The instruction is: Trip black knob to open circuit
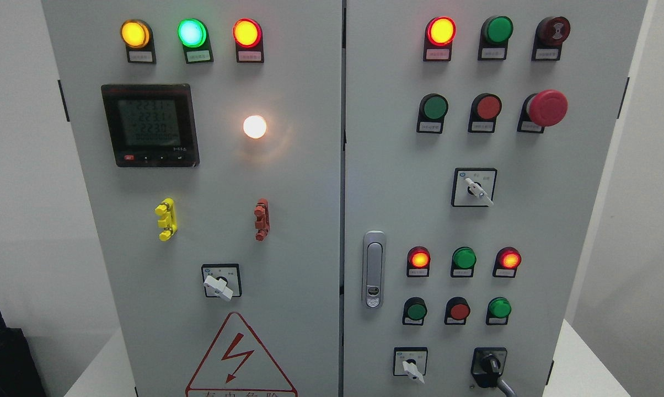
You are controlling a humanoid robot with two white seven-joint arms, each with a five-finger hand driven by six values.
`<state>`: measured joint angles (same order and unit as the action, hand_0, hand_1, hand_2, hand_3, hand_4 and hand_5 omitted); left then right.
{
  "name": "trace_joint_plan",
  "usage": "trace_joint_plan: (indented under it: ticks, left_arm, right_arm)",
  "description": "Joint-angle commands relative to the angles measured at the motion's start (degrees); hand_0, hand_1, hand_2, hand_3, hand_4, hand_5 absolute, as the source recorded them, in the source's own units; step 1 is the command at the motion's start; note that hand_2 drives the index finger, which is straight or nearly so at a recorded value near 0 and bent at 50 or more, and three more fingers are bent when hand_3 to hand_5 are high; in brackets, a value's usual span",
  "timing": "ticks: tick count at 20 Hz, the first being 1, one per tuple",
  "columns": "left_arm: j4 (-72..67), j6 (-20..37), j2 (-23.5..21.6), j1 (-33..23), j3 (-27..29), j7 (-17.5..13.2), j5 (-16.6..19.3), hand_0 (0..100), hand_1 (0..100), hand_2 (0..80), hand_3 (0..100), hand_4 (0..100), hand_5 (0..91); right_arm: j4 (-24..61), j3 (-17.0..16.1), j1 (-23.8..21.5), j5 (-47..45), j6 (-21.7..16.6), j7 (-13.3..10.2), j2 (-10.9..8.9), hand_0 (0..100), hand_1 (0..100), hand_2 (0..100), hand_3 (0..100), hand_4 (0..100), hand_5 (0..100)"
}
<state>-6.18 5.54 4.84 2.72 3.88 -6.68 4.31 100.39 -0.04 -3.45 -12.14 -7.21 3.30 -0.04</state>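
Grey metal: a cabinet (310, 220) with two doors fills my view, its seam running down the middle.
Black knob: it sits at the bottom right of the right door (489, 365), its handle pointing down and slightly right, with a grey cable leaving below it.
White knob beside it: just to the left on the same row (412, 366), pointer turned down-right.
Upper right switch: a white-handled selector (475, 188) in a black frame, also pointing down-right.
Lamps, right door: a red light glows at the top (440, 31); lower down two red lamps glow either side of a green one (464, 258).
Red mushroom button: it stands out at the upper right (547, 108).
Door latch: a silver handle (374, 269) near the seam.
Left door: a meter (150, 124) shows lit digits; a white lamp (255, 127) shines beside it; a warning triangle (238, 355) is at the bottom.
My fingers: neither hand shows here, so I cannot tell whether they are released or clenched.
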Motion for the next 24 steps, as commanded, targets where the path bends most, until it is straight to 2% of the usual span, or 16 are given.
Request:
trace_joint_plan:
  ticks: [1,13,24]
  left_arm:
    - [1.4,-0.1,0.0,0.0,0.0,0.0,0.0,12,39,0.0,0,0,0.0]
    - [1.4,-0.1,0.0,0.0,0.0,0.0,0.0,12,39,0.0,0,0,0.0]
    - [1.4,0.0,0.0,0.0,0.0,0.0,-0.1,12,39,0.0,0,0,0.0]
  right_arm:
    - [0.1,0.2,0.0,0.0,0.0,0.0,-1.02,0,6,1,100,94,88]
    - [0.6,1.2,-0.1,0.3,0.0,0.0,0.3,0,6,1,100,94,88]
    - [0.6,2.1,-0.2,0.3,0.0,0.0,0.65,0,6,1,100,94,88]
